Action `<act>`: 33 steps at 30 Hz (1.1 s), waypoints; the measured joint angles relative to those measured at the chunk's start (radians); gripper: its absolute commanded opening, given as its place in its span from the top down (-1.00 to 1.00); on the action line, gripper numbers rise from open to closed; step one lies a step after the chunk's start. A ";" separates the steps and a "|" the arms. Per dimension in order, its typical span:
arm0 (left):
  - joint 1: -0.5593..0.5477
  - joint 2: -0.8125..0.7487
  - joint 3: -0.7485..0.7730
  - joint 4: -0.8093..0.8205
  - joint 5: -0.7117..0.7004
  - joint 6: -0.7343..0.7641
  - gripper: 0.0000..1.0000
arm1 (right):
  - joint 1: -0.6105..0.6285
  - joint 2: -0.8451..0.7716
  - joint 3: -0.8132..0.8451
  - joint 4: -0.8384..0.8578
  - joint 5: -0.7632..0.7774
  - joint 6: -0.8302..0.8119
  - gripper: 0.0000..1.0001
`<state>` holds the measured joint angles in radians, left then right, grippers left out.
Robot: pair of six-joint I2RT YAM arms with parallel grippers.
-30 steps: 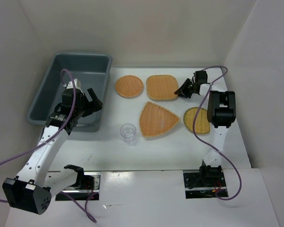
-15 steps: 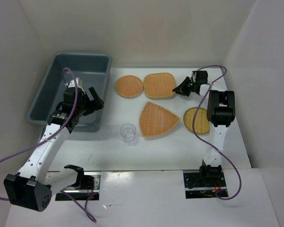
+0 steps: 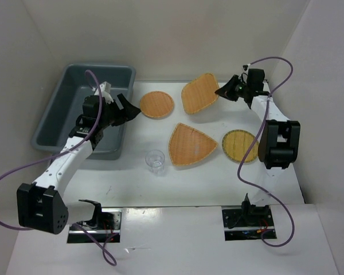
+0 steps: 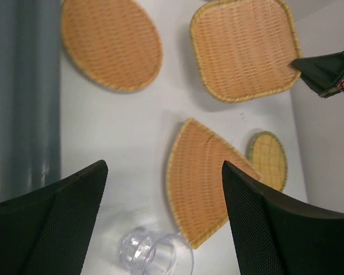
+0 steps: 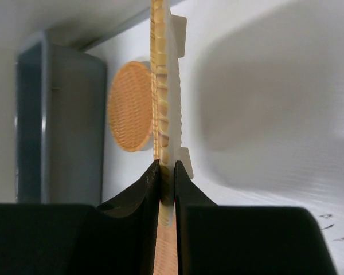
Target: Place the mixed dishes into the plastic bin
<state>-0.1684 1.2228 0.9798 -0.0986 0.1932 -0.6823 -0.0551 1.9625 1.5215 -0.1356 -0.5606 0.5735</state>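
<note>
My right gripper is shut on the edge of the rounded-square tray and holds it tilted off the table at the back; the right wrist view shows the tray edge-on between my fingers. An orange round tray lies left of it, the rounded-triangle tray in the middle, and a yellower round tray at the right. The clear cup stands near the front. My left gripper is open and empty over the grey bin's right rim. The left wrist view shows the cup between and below my fingers.
The grey bin stands at the left, with nothing visible inside. White walls enclose the table on the left, back and right. A purple cable loops from each arm. The right arm's elbow hangs over the table's right edge.
My right gripper has lifted the rounded-square tray off the table and tilted it. My left gripper has moved right and back, from over the bin towards the round tray.
</note>
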 measured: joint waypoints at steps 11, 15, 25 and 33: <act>0.000 0.124 0.000 0.392 0.126 -0.162 -0.72 | 0.000 -0.177 -0.057 0.032 -0.083 0.042 1.00; 0.000 0.198 0.000 0.503 0.156 -0.224 -0.76 | 0.000 -0.193 -0.093 0.038 -0.126 0.082 1.00; -0.015 0.375 -0.001 0.641 0.199 -0.320 -0.53 | 0.063 -0.264 -0.122 0.091 -0.201 0.179 1.00; -0.037 0.487 0.002 0.696 0.233 -0.406 -0.53 | 0.134 -0.274 -0.122 0.151 -0.252 0.254 1.00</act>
<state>-0.2054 1.7100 0.9821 0.5972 0.4267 -1.0878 0.0784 1.6886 1.3994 0.0158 -0.8124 0.8272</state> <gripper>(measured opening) 0.764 0.155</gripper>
